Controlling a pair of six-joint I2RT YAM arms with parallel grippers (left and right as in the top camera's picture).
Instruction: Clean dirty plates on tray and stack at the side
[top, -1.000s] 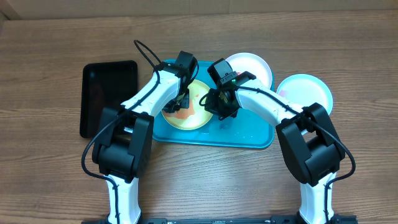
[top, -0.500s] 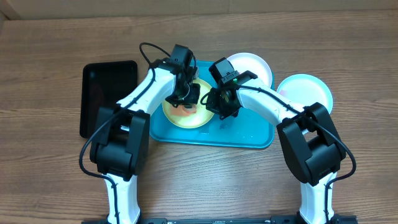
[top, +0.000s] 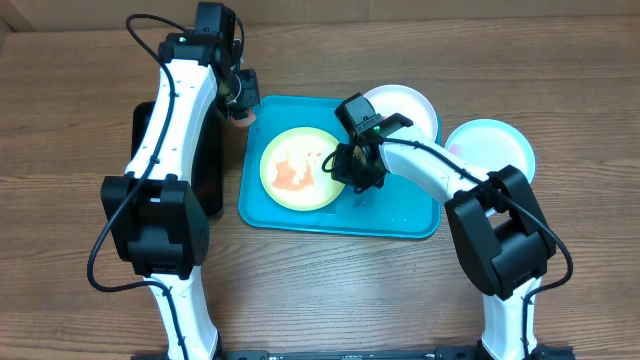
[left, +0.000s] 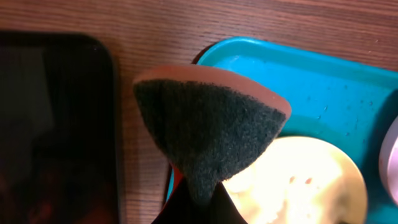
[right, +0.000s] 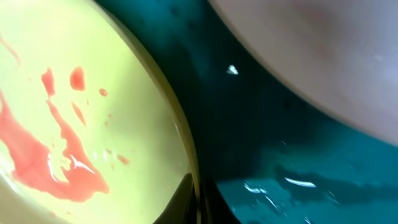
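The pale yellow-green plate (top: 298, 168) with a red smear lies on the turquoise tray (top: 400, 215); it also shows in the right wrist view (right: 93, 118) and the left wrist view (left: 305, 180). My right gripper (top: 350, 165) is shut on its right rim (right: 194, 199). The white plate (top: 405, 105) overlaps the tray's far right corner. The pale blue plate (top: 495, 145) lies on the table to the right. My left gripper (top: 240, 100) is shut on a sponge (left: 208, 130) with a dark scouring face, held above the tray's far left corner.
A black rectangular tray (top: 150, 160) lies left of the turquoise tray, partly under my left arm, and shows in the left wrist view (left: 56, 124). Wet streaks show on the turquoise tray (right: 298, 180). Wooden table all round.
My left gripper has lifted the sponge off the yellow-green plate and moved back and left, to the tray's far left corner. The plate's red smear is now uncovered. The right gripper has not moved.
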